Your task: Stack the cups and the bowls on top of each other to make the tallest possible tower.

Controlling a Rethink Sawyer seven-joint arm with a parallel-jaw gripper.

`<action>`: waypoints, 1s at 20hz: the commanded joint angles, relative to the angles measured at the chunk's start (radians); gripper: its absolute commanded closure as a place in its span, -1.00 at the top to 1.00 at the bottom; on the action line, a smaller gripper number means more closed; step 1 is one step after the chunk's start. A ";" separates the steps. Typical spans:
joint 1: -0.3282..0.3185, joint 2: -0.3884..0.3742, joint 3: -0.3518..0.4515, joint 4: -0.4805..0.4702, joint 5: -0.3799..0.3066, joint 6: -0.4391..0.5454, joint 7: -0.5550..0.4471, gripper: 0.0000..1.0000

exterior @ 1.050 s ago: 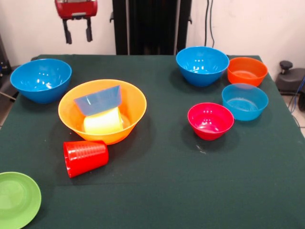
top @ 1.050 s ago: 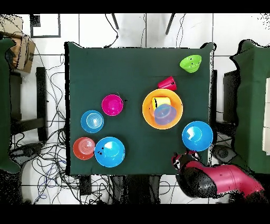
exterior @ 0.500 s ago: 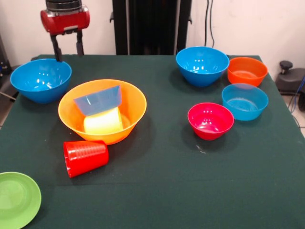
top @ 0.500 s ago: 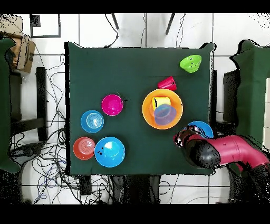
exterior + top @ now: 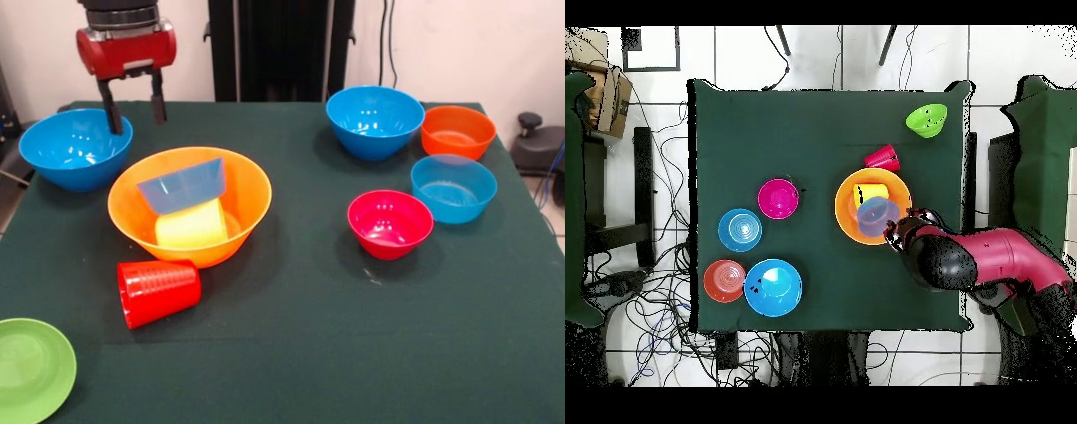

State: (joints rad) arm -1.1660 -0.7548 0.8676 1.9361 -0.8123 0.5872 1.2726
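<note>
The tower's base, the big yellow-orange bowl point(image 5: 252, 190) point(image 5: 844, 207), holds a yellow cup point(image 5: 191, 226) point(image 5: 870, 191) lying on its side and a pale blue bowl point(image 5: 183, 185) point(image 5: 876, 215) tilted on top of it. A ribbed red cup point(image 5: 157, 291) point(image 5: 882, 157) lies on its side in front of that bowl. My gripper point(image 5: 137, 122) hangs open and empty above the gap between the big bowl and a deep blue bowl point(image 5: 75, 147). In the overhead view my arm point(image 5: 985, 262) hides this blue bowl.
Another deep blue bowl point(image 5: 374, 120) point(image 5: 773, 287), an orange bowl point(image 5: 457, 131) point(image 5: 724, 280), a second pale blue bowl point(image 5: 453, 187) point(image 5: 740, 230) and a pink-red bowl point(image 5: 389, 223) point(image 5: 778, 198) cluster on the other side. A light green bowl point(image 5: 31, 367) point(image 5: 926, 120) sits at a table corner.
My gripper has come in from beyond the table's far edge, passed over the left deep blue bowl, and shifted toward the big yellow-orange bowl. Bowls and cups have not moved.
</note>
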 commanded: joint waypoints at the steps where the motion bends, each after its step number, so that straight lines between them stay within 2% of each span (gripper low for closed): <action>1: 0.065 -0.005 -0.036 0.006 0.051 -0.049 0.118 1.00; 6: 0.056 -0.036 -0.091 0.075 0.057 -0.138 0.195 1.00; 10: 0.053 -0.027 -0.129 0.100 0.068 -0.196 0.238 1.00; 17: 0.049 0.001 -0.156 0.092 0.050 -0.202 0.191 1.00; 20: 0.053 0.011 -0.180 0.081 0.017 -0.217 0.172 1.00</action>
State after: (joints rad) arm -1.1512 -0.7663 0.7840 1.9851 -0.7521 0.3919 1.3448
